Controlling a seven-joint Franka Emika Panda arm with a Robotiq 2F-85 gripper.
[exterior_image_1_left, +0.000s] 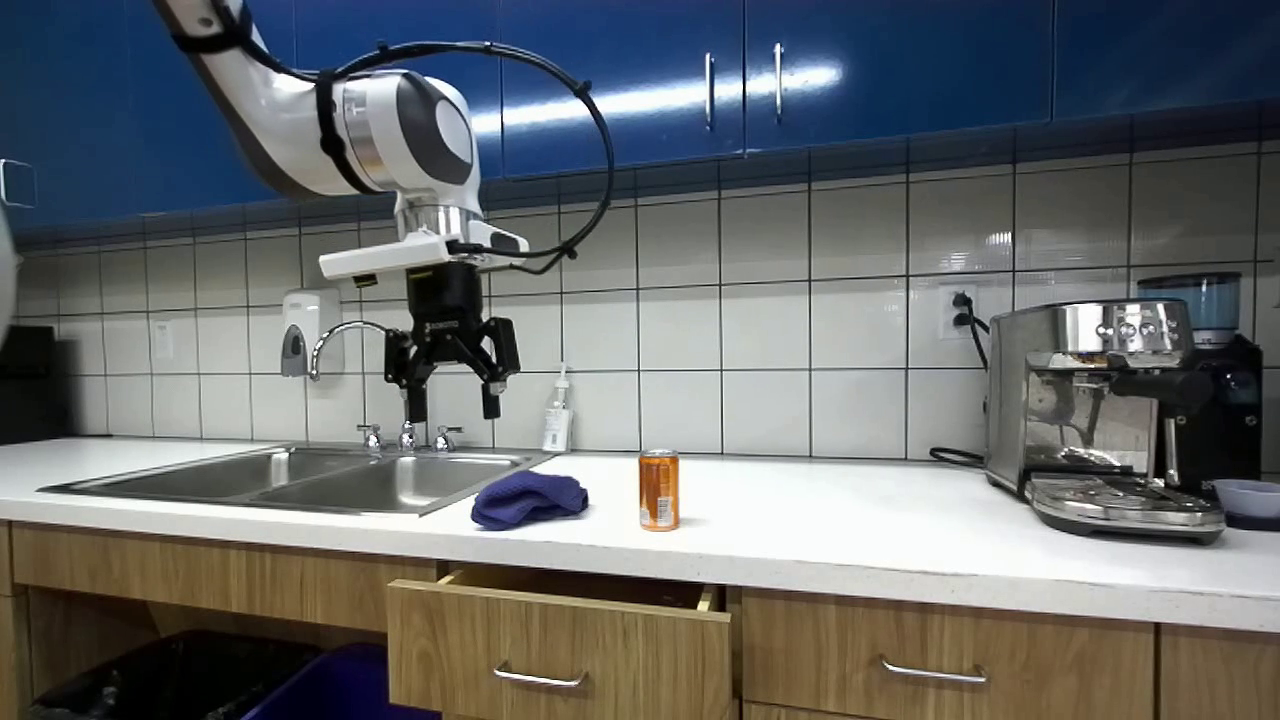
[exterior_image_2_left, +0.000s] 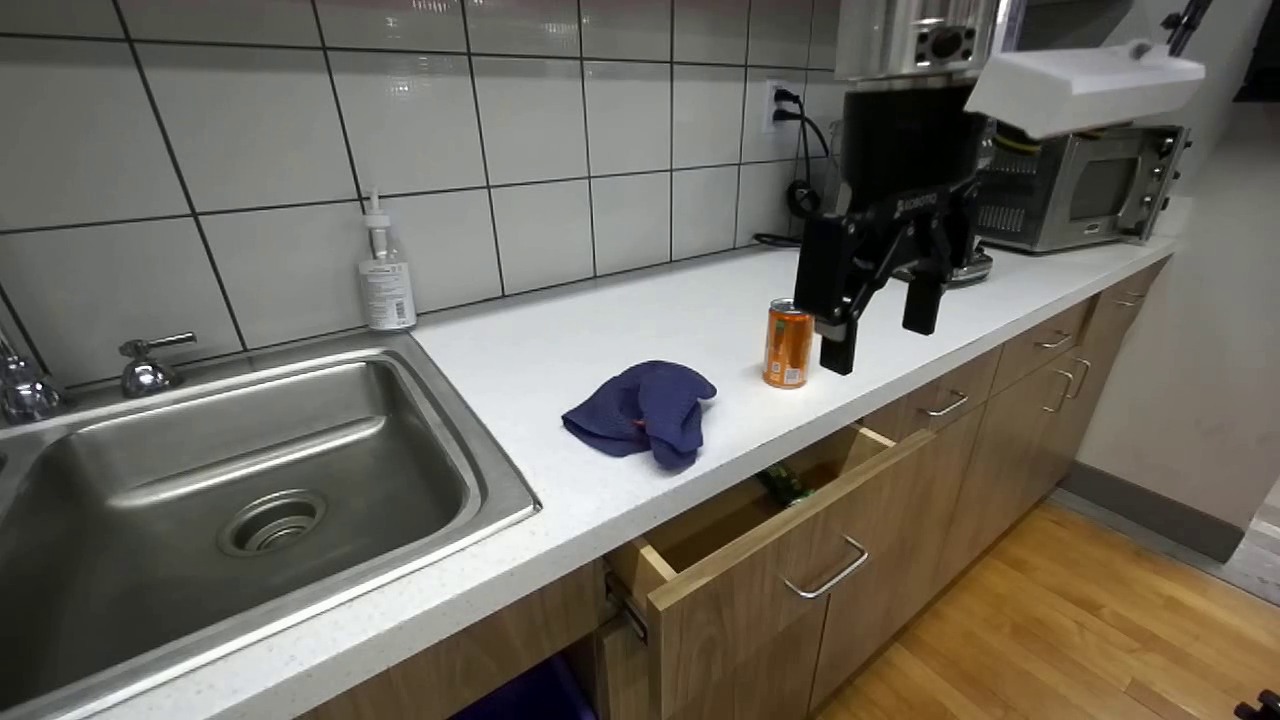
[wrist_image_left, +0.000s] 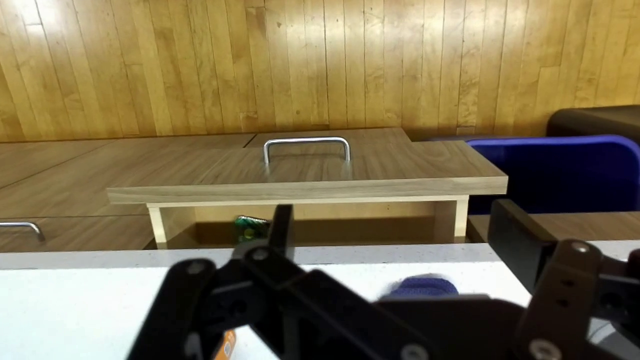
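Gripper (wrist_image_left: 395, 232): nearest the wrist camera, its fingers spread well apart with nothing between them; it points straight down, high above the counter (exterior_image_1_left: 850, 500), touching nothing.
Purple-blue textured cloth (exterior_image_1_left: 530, 500): lies crumpled on the counter just beside the sink; its limp weave is likely why it sits in a loose, folded hump.
Orange drink can (exterior_image_2_left: 789, 345): stands upright on its flat base, near the cloth but apart from it; whether it is full cannot be told.
Wooden drawer (exterior_image_1_left: 560, 650): pulled partway out below the cloth and can, its front jutting past the counter edge, so its inside shows from above.
Drawer contents: a green packet (exterior_image_2_left: 783, 483) lies inside, toward the can's end; its print is too small to read.
Steel double sink (exterior_image_2_left: 150, 580): two basins set into the counter, with a drain (exterior_image_2_left: 272, 522) in the one beside the cloth.
Pump bottle (exterior_image_1_left: 558, 420): upright at the sink's back corner, probably placed there to be within reach when washing.
Bins: a purple bin (wrist_image_left: 550, 175) and a black-lined bin (exterior_image_1_left: 190, 670) sit beneath the sink; what they hold cannot be told.
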